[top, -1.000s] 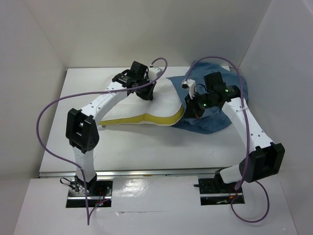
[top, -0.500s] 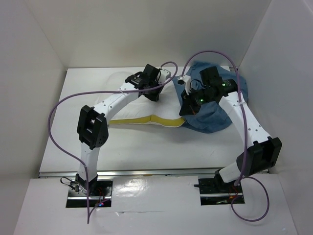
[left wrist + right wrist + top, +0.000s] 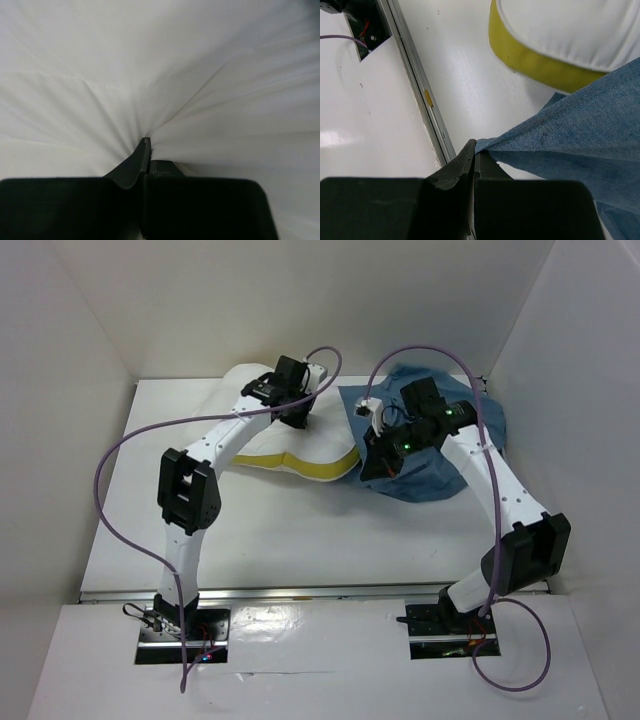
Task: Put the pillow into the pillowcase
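The left gripper pinches the pillow, apparently to feed it in. The right gripper pinches the pillowcase edge, likely to hold it open.

A: Setup's a flat white table, boxed in by plain white wall panels on three sides.
B: Yep, and a thin silver metal rail runs along its near edge, with a glossy white front ledge catching glare.
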You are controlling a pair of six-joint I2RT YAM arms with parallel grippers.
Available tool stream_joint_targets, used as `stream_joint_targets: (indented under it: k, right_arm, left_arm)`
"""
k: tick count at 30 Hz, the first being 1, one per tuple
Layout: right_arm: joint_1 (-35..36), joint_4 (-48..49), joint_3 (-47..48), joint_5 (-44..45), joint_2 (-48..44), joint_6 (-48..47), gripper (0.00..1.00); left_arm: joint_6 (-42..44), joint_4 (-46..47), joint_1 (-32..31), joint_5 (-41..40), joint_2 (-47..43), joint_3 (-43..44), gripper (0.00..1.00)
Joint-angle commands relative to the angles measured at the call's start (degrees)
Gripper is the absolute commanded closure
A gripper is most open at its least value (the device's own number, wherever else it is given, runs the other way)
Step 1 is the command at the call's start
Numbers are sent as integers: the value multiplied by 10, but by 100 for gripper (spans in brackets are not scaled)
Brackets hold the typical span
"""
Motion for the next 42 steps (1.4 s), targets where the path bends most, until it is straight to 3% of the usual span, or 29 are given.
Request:
stream_joint_targets:
  k: [1, 21, 30, 34, 38, 42]
  right_arm:
    - [18, -55, 28, -57, -1, -6, 100]
    - [41, -50, 114, -119, 101, -11, 100]
    - [68, -66, 157, -111, 129, -22, 100]
    - [68, -24, 163, -71, 129, 5, 100]
    - [68, 6, 163, -38, 123, 34, 100]
    - [68, 20, 168, -19, 123, 40, 100]
  left_arm:
    - [-35, 77, 17, -59, 3, 56, 100]
    - [-93, 61, -23, -24, 42, 84, 100]
    - [-93, 100, -36, -84, 104, 145, 100]
    - [-109, 117, -50, -85, 74, 72, 100]
    - [-145, 147, -56, -54, 9, -82, 100]
    - [-150, 176, -71, -54, -54, -165, 100]
